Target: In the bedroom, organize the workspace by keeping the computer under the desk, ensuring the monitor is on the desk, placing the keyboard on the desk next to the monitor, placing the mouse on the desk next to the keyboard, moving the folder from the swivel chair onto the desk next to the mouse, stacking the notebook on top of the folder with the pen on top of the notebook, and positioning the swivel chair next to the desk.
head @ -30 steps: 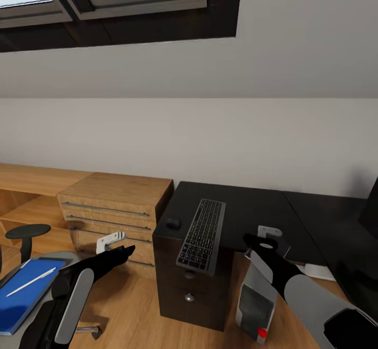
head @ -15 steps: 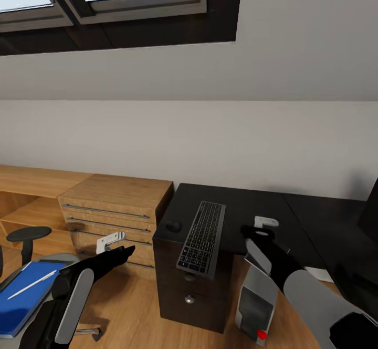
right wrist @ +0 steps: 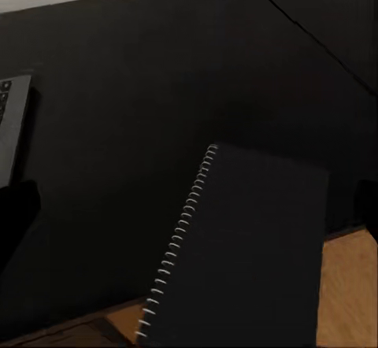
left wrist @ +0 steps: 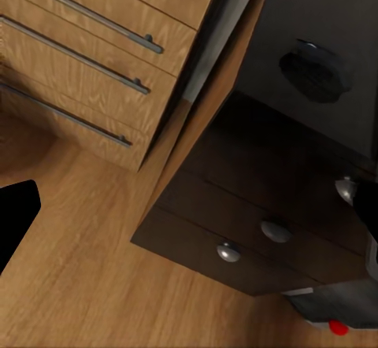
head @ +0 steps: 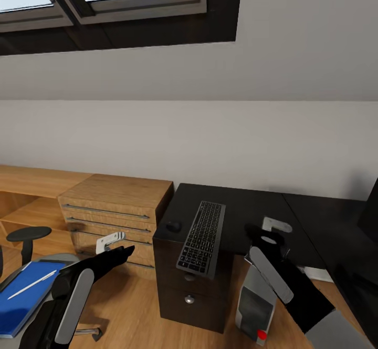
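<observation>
Black desk (right wrist: 157, 88) with black spiral-bound notebook (right wrist: 252, 246) overhanging its edge; both end effectors' openings impossible to tell.

Black bench top (right wrist: 150, 72) spans most of frame, seam line crossing far corner. Black spiral-bound notebook (right wrist: 252, 246) lies flat on bench, wire coil (right wrist: 179, 242) along one long edge (white loops), one end overhanging bench front edge above wooden floor (right wrist: 346, 285). Keyboard (right wrist: 12, 127) corner visible at frame edge, well apart from notebook.
</observation>
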Robot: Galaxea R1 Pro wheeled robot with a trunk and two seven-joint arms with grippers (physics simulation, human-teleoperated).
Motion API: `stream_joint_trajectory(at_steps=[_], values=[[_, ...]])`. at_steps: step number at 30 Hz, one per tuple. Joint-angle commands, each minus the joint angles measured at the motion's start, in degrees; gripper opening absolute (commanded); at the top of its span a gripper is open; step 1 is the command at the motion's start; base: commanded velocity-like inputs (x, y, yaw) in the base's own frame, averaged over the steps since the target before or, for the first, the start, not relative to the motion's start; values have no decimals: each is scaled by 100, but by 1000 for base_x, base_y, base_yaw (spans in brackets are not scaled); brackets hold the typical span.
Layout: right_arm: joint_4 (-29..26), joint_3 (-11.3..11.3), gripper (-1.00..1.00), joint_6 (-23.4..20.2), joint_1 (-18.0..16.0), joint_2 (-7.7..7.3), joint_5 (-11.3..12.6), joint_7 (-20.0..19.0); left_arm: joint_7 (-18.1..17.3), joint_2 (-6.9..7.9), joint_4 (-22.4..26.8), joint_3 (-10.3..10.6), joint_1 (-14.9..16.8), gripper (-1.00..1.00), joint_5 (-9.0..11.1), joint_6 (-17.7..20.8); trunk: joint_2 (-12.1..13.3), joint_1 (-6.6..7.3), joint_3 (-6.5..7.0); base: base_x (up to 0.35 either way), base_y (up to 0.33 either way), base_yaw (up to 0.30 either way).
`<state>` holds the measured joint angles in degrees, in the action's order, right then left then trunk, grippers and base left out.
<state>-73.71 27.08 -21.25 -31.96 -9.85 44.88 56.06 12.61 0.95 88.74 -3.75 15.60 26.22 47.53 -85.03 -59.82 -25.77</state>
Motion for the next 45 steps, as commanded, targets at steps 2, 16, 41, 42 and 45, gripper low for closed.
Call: stream_joint_trajectory(at_steps=[2, 16, 41, 42, 45], values=[[-646, 28, 100, -56, 357, -78, 59, 214, 54, 1, -4, 0, 4, 100, 60, 12, -4, 0, -7, 0, 0, 0], [-1289, 569, 100, 28, 849, -43, 117, 361, 44, 4, -72, 5, 4, 100, 45, -15, -4, 0, -7, -161, 142, 0], [2024, 842, 100, 2299, 858, 258, -301, -1186, 7, 17, -3687, 864, 4, 100, -803, -2345, -4, 0, -22, -231, 145, -12], [2114, 903, 100, 2326, 859, 268, -302, -1187, 10, 12, -3812, 875, 4, 100, -822, -2461, -4, 0, -22, -170, 199, 0], [2494, 1272, 100, 2410, 864, 360, -303, -1191, 9, -1, -4359, 906, 4, 100, -872, -2837, -4, 0, -22, -114, 132, 0]])
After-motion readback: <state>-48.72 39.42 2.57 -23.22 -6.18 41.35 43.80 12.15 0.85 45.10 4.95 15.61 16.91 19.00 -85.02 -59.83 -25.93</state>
